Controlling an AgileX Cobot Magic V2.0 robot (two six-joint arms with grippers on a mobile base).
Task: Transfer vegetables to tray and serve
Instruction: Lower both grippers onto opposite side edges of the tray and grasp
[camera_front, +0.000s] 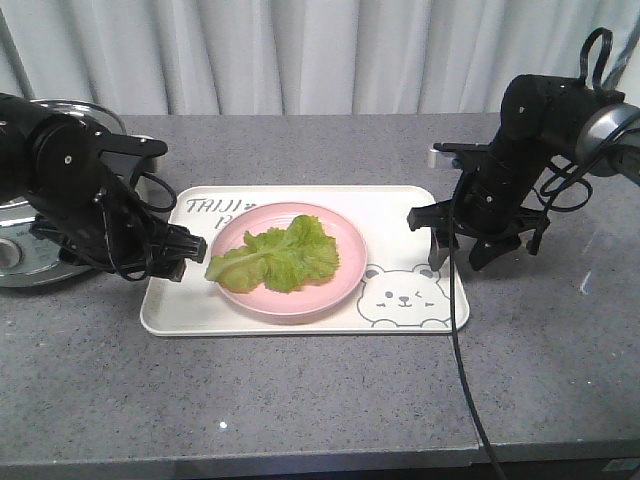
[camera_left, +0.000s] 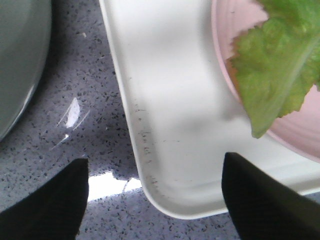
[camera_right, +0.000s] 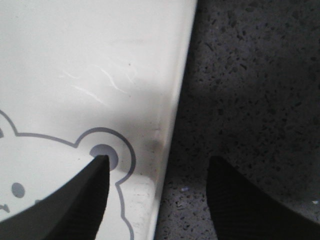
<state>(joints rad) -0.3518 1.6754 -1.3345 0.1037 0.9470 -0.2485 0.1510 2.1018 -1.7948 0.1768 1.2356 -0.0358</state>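
Observation:
The vegetables (camera_front: 280, 255), crinkly light-green lettuce leaves, lie on a round pink plate (camera_front: 340, 270) that stands on the cream tray (camera_front: 400, 205) with its grey bear drawing. My left gripper (camera_front: 178, 256) is open at the tray's left edge. In the left wrist view its jaws (camera_left: 156, 200) straddle the tray's near corner rim (camera_left: 150, 150), with a lettuce tip (camera_left: 280, 65) over the plate's edge (camera_left: 222, 45). My right gripper (camera_front: 458, 254) is open at the tray's right edge. In the right wrist view its jaws (camera_right: 157, 200) straddle the rim (camera_right: 165, 140), one finger over the bear's ear.
A shiny metal basin (camera_front: 25, 255) sits on the grey speckled counter behind my left arm and shows in the left wrist view (camera_left: 20, 65). A pale curtain hangs behind the counter. A black cable (camera_front: 462, 380) runs from my right arm over the counter's front edge.

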